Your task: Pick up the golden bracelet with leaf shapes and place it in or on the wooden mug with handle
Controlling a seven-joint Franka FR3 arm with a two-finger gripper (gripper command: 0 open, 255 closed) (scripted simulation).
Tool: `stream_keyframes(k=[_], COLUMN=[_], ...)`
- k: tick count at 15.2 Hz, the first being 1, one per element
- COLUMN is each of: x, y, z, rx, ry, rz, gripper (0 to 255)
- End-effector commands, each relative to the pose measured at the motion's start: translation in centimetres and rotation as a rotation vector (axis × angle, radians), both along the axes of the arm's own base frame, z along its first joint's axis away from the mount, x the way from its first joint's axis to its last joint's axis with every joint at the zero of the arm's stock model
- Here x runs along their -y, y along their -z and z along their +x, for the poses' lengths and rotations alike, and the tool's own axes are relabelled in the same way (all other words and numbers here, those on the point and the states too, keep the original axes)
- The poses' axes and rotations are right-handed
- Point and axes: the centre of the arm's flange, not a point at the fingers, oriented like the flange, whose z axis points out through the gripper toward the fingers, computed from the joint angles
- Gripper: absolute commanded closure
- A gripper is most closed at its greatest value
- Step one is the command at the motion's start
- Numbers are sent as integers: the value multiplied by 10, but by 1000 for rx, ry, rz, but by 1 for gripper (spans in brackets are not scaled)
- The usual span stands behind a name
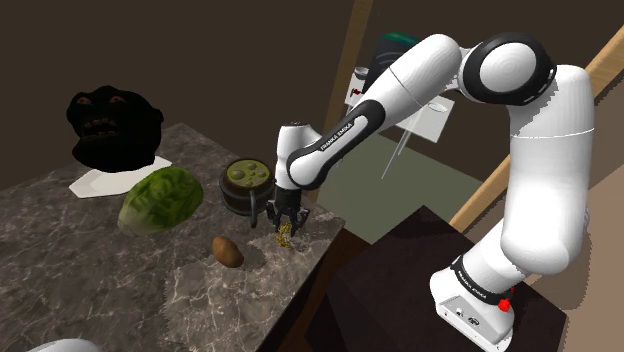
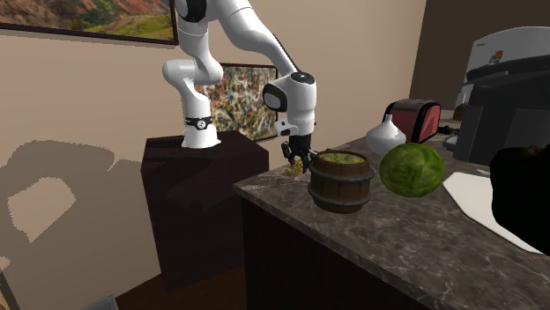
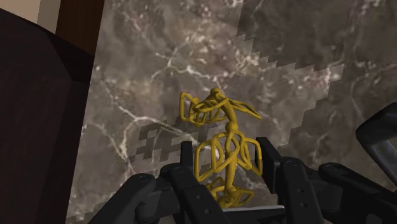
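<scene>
The tool (image 1: 283, 222) clasps the gold bracelet (image 3: 222, 149) just above the counter (image 1: 150, 290): the carrying step. Next, likely lift toward eleven o'clock in the shoulder view, over the mug (image 1: 246, 186).

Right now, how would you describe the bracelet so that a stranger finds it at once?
Look at the dark marble counter, at the corner nearest the robot's stand, beside the wooden mug. There the black gripper clasps the bracelet. It is the only thin golden thing, made of open leaf loops.
</scene>
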Motion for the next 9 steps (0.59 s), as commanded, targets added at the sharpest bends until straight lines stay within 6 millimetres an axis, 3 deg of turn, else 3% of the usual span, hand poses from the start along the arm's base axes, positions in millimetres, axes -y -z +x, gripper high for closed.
stream_keyframes(k=[1,9], x=[0,0], y=[1,-41], z=[0,0], rx=[-1,-1], ry=[0,0], rz=[-1,-1], gripper=[255,255])
